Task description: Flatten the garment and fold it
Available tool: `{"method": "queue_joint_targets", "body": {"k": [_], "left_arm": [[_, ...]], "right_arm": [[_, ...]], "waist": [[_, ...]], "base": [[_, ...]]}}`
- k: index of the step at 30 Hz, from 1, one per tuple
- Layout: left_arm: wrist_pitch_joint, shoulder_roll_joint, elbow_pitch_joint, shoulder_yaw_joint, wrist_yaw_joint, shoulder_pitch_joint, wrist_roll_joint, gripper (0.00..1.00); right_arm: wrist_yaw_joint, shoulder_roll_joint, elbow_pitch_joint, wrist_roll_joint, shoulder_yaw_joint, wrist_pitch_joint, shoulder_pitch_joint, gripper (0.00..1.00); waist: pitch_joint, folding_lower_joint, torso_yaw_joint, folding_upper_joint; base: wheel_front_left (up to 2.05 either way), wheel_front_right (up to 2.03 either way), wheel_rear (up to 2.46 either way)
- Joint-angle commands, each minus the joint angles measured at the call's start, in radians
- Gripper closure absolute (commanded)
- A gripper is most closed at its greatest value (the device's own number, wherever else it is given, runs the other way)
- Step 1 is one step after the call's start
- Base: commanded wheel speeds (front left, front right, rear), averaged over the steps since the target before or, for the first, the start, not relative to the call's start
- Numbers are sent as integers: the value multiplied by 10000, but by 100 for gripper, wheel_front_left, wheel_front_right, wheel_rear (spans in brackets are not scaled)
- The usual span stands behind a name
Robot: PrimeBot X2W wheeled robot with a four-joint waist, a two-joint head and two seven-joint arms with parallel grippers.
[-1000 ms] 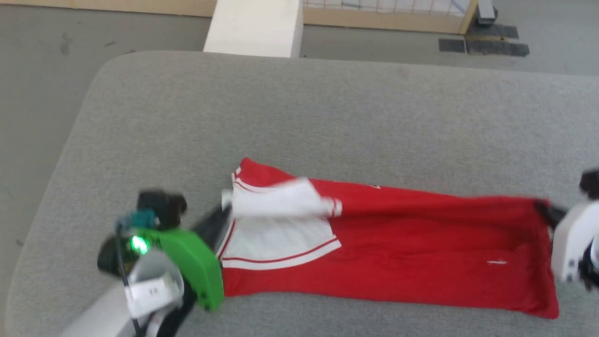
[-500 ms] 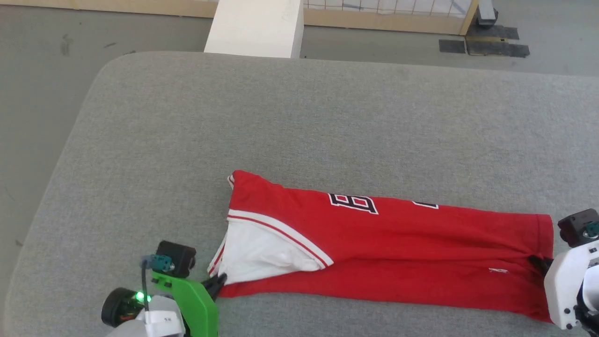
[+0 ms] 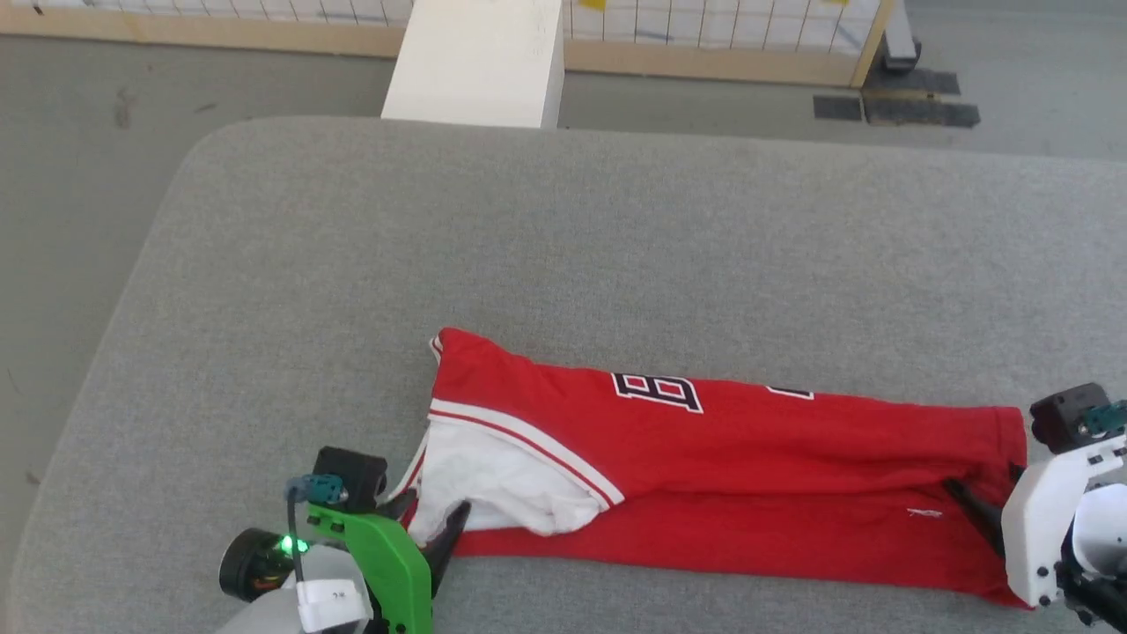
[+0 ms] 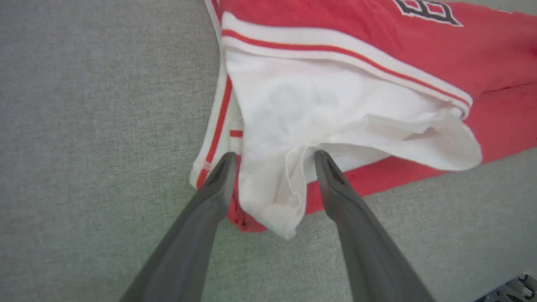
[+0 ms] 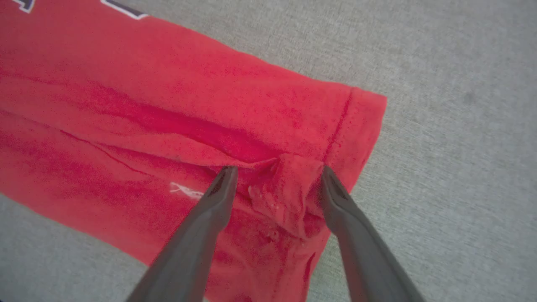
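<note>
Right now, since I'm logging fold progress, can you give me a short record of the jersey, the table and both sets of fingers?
garment: red jersey, folded lengthwise into a long band, lying across the table
table: grey, padded
print: black, white-outlined, partly showing on the top layer
sleeve: white, bunched, at the left end
left gripper: open, fingers on either side of the sleeve cloth
hem: red, at the right end, puckered near the fingers
right gripper: open, fingers astride the pucker
crosswise fold: not yet done
</note>
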Motion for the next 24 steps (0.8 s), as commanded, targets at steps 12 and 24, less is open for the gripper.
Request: {"method": "queue_joint_targets", "body": {"k": [12, 24], "left_arm": [[-3705, -799, -193, 1494, 983, 124, 635, 0], [-4079, -2754, -1724, 5363, -270, 2112, 3397, 0]], "right_arm": [[-15, 1487, -1091, 316, -2324, -209, 820, 0], [-15, 4308, -693, -1038, -5277, -268, 1536, 0]], "waist": [[-1226, 0, -46, 33], [-988, 0, -31, 33]], "base": [[0, 0, 0], [0, 0, 0]]}}
